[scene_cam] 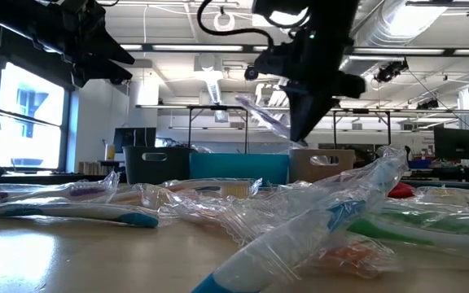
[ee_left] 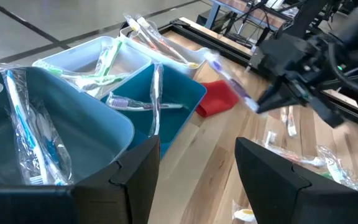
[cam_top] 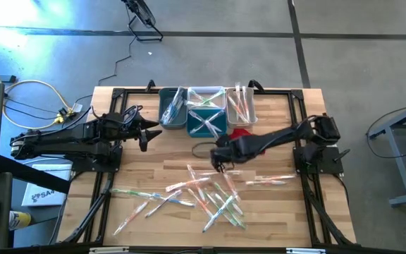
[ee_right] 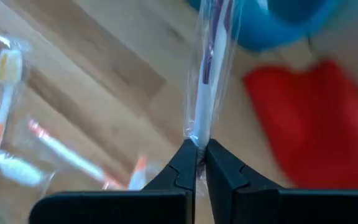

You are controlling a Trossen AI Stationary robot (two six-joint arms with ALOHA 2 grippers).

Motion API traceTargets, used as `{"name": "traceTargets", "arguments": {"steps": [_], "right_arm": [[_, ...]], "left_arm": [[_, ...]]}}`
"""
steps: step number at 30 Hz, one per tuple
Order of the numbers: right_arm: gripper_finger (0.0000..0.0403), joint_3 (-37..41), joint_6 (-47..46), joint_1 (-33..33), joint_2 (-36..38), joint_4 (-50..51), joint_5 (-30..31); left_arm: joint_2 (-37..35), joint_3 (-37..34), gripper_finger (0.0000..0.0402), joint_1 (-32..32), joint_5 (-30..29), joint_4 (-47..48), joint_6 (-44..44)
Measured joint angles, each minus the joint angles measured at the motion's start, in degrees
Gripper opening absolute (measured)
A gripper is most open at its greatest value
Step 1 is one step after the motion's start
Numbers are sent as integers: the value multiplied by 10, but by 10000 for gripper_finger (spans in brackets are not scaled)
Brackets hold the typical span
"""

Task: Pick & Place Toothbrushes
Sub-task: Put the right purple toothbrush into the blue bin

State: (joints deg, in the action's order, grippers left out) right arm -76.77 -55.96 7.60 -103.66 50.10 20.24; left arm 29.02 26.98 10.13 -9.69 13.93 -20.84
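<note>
My right gripper (cam_top: 220, 164) hangs over the table's middle, just near of the red cloth (cam_top: 240, 132), shut on a white-and-purple toothbrush (ee_right: 205, 81) in a clear wrapper. The low view shows that brush (scene_cam: 263, 114) up in the air. Several more wrapped toothbrushes (cam_top: 210, 197) lie flat on the near half of the table. My left gripper (ee_left: 194, 180) waits open at the left, beside the bins, with nothing between its fingers. My right gripper pinches one end of the wrapped toothbrush (ee_right: 197, 134) between its two fingertips. The fingers slant down from above. The brush runs on past the fingertips in line with them, tilted and lifted clear of the table, toward the bins.
Small bins stand together at the far middle: a grey one (ee_left: 73, 124) with blue brushes, a teal one (ee_left: 185, 99) with two purple brushes, a white one (ee_left: 92, 59) with green brushes, and another (cam_top: 242, 104) with orange ones. Bare wood lies on either side of the loose brushes.
</note>
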Motion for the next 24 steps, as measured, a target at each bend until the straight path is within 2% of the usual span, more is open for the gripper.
{"name": "traceTargets", "arguments": {"steps": [14,24], "right_arm": [[8,0,351,-155,0,-68,-53],[8,0,488,-223,0,-139,-112]], "left_arm": [[0,0,206,0,0,0,-2],[0,0,206,0,0,-1,-7]]}}
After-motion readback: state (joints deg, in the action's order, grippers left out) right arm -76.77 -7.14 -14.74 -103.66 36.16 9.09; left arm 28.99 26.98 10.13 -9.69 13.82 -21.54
